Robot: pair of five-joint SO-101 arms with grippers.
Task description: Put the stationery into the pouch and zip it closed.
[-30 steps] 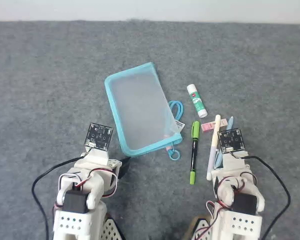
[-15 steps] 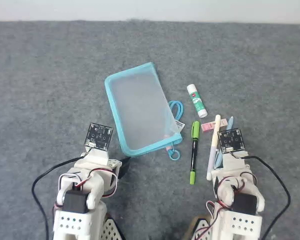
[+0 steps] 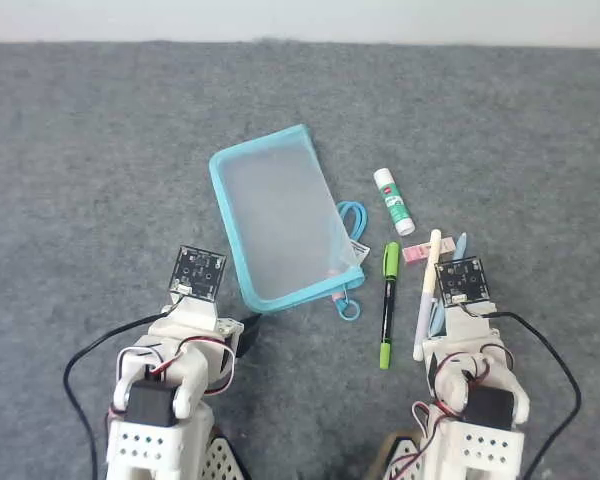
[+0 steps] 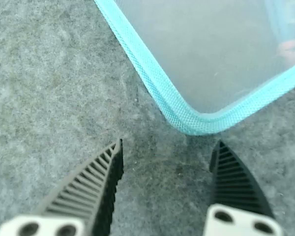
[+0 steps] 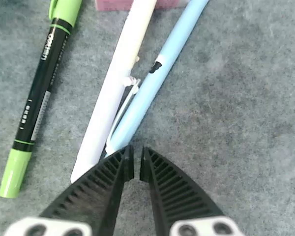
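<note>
Nearest me, by the near edge of the grey felted surface (image 3: 100, 150), the left fingers (image 4: 108, 169) are spread wide and hold nothing, their tips just short of the pouch's near corner. The right fingers (image 5: 119, 169) are closed to a thin slit, nothing between them, with their tips just beside the near ends of the white pen (image 5: 120, 78) and the blue pen (image 5: 160, 66), which lie close at their near ends and spread apart towards their far ends.

The green marker (image 3: 388, 298) lies beside them, towards the middle. All three look light, stiff and smooth, so I judge they will roll or slip. I'd take each across mid-barrel.

The pouch (image 3: 280, 210) lies flat in the middle of the surface, tilted. It is soft, frosted and limp, likely to slide on the felt, so I'd pin its teal edge. Its zip pull (image 3: 348, 306) sits at the corner nearest the marker. I cannot tell whether the zip is open.

Farther off come a small pink eraser (image 3: 414, 254), low and awkward to pinch, then the glue stick (image 3: 393, 201), rigid and round.

The marker's black barrel carries white print and the glue stick a green label. I leave both unread.
</note>
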